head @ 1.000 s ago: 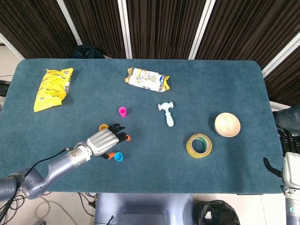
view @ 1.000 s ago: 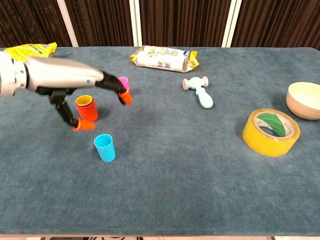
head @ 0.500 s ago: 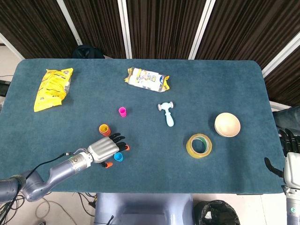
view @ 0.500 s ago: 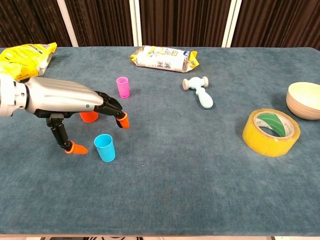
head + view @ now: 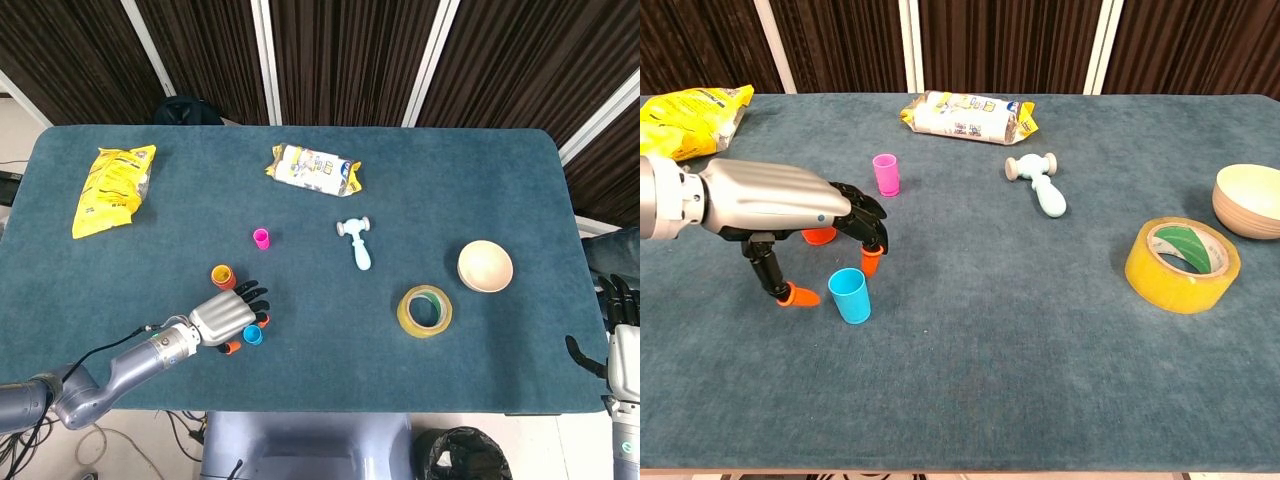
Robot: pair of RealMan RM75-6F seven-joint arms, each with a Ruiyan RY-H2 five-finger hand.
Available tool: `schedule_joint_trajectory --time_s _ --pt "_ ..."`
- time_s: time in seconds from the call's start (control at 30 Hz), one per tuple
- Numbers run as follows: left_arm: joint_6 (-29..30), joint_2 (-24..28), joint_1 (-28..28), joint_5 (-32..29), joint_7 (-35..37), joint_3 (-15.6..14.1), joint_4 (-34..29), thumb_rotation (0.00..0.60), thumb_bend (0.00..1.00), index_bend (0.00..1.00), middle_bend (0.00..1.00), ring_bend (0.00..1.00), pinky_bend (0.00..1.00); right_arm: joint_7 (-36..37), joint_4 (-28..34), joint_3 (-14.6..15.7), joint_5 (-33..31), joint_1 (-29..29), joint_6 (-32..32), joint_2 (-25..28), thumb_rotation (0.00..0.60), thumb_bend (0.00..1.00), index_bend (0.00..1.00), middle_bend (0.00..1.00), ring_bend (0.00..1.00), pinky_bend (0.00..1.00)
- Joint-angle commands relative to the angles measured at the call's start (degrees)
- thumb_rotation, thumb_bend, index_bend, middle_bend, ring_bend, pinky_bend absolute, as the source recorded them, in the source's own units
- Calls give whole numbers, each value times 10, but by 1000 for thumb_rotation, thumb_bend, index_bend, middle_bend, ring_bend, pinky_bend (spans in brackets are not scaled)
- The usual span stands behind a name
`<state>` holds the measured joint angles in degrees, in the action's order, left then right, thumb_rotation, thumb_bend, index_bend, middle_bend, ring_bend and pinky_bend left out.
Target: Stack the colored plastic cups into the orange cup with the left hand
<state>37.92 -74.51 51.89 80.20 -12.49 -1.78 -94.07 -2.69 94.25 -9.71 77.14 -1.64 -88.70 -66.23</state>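
The blue cup [image 5: 849, 295] [image 5: 253, 335] stands upright near the table's front. My left hand [image 5: 790, 215] [image 5: 224, 318] hovers over and just behind it, fingers apart and curling down around the cup, thumb on its left side; nothing is gripped. The orange cup [image 5: 222, 275], with a yellow cup inside, stands just behind the hand; in the chest view only its base [image 5: 820, 236] shows under the palm. The pink cup [image 5: 885, 174] [image 5: 261, 238] stands alone farther back. My right hand [image 5: 620, 330] rests off the table's right edge, fingers extended.
A yellow snack bag [image 5: 112, 188] lies at the back left and a white packet [image 5: 314, 169] at the back centre. A toy hammer [image 5: 356, 241], a tape roll [image 5: 425, 310] and a cream bowl [image 5: 485, 265] occupy the right half.
My left hand has come down and toward the front, from over the orange cup to around the blue cup, and its fingers have curled closer to the blue cup.
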Motion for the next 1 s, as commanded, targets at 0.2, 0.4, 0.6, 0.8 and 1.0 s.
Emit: schedule_joint_trajectory --time_s 0.2,0.4,0.6,0.8,1.0 --pt "1 -10 0 -6 -8 2 6 600 279 378 194 0 0 0 0 -1 -2 0 0 0 600 324 93 78 126 84" --pt "7 -18 -1 -7 -15 4 10 600 297 428 208 0 0 2 1 -1 -3 0 1 1 600 324 94 78 126 85" --pt "12 -20 -2 -8 -22 5 9 600 326 461 212 0 0 3 2 -1 -3 1 1 2 600 324 94 78 126 85" --pt "20 -13 -3 -11 -23 10 3 600 337 468 212 0 0 3 2 -1 -3 1 1 2 600 324 94 78 126 85" --pt "44 14 -6 -10 -23 25 -17 600 337 465 213 0 0 2 1 0 -2 0 2 1 600 324 94 78 126 85"
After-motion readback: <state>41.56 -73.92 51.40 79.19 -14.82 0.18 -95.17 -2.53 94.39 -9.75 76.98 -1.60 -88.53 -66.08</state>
